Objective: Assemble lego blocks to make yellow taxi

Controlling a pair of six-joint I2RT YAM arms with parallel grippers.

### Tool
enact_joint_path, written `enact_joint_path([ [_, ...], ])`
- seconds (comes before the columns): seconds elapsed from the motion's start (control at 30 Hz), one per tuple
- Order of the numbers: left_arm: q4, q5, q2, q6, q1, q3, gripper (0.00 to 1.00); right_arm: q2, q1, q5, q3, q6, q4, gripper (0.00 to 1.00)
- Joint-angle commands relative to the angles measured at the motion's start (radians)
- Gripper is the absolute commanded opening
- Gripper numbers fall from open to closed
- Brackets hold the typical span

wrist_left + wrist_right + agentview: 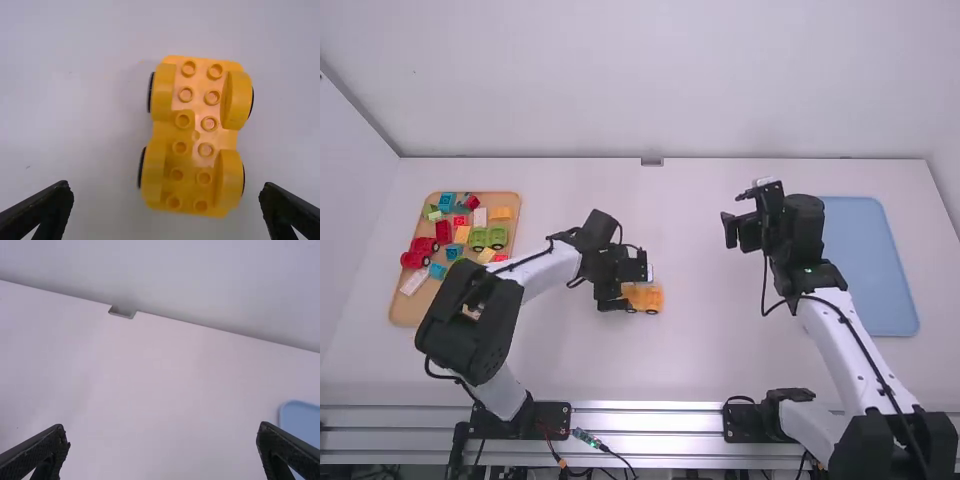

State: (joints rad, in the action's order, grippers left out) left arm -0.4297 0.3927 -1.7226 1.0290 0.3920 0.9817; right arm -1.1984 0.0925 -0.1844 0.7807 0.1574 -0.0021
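The yellow car base (196, 135) is hard, shiny plastic, long and chunky, with smooth round bumps on top. It sits on the flat, smooth white tabletop (720, 350). In the left wrist view, it lies out past the tips of the left tool (629, 284), lined up with the space between them and not touching either one. The left tool is wide open and holds nothing. The car base has two rows of little bumps, four rounded wheel covers and black on its wheels. The right tool (736, 222), well apart from it, is wide open and empty too.
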Motion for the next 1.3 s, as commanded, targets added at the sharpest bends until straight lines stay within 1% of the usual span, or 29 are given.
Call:
enact_joint_path([
  [0.0,-0.086,-0.058,0.06,-0.027,-0.002,0.076,0.99,0.012,0.0,-0.002,0.025,-0.004,0.005,0.99],
  [0.07,-0.12,-0.066,0.068,-0.029,-0.003,0.096,0.99,0.012,0.0,-0.001,0.025,-0.004,0.008,0.99],
  [0.1,-0.199,-0.119,0.085,-0.038,-0.003,0.152,0.99,0.012,0.0,-0.002,0.025,-0.005,0.009,0.99],
  [0.17,-0.272,-0.193,0.099,-0.053,-0.002,0.22,0.99,0.012,0.004,-0.002,0.025,-0.005,0.013,0.99],
  [0.2,-0.281,-0.202,0.101,-0.063,-0.003,0.229,0.99,0.012,0.004,-0.002,0.025,-0.005,0.013,0.99],
  [0.23,-0.299,-0.252,0.105,-0.119,-0.01,0.261,0.99,0.012,0.013,-0.001,0.025,-0.004,0.013,0.99],
  [0.37,-0.239,-0.455,0.105,-0.348,-0.05,0.3,0.99,0.012,0.032,-0.001,0.025,-0.003,0.023,0.99],
  [0.47,-0.131,-0.646,0.105,-0.578,-0.117,0.299,0.99,0.012,0.041,0.003,0.025,-0.001,0.024,0.99],
  [0.53,-0.084,-0.708,0.106,-0.678,-0.169,0.3,0.99,0.012,0.038,0.006,0.025,-0.004,0.023,0.99],
  [0.6,-0.057,-0.72,0.109,-0.739,-0.236,0.301,0.99,0.012,0.038,0.006,0.025,-0.003,0.023,0.99],
  [0.77,-0.003,-0.675,0.111,-0.842,-0.42,0.301,0.99,0.012,0.039,0.006,0.025,-0.003,0.023,0.99],
  [0.8,0.01,-0.68,0.111,-0.886,-0.486,0.299,0.99,0.012,0.039,0.005,0.025,-0.004,0.024,0.99],
  [0.93,0.035,-0.649,0.111,-0.876,-0.595,0.285,0.99,0.012,0.039,0.005,0.025,-0.004,0.028,0.99],
  [1.07,0.069,-0.639,0.111,-0.876,-0.649,0.266,0.99,0.012,0.039,0.006,0.025,-0.004,0.036,0.99],
  [1.2,0.052,-0.746,0.111,-0.919,-0.675,0.262,0.99,0.012,0.039,0.006,0.025,0.0,0.043,0.99],
  [1.27,0.02,-0.812,0.111,-1.006,-0.677,0.26,0.99,0.012,0.033,0.005,0.025,0.019,0.047,0.99],
])
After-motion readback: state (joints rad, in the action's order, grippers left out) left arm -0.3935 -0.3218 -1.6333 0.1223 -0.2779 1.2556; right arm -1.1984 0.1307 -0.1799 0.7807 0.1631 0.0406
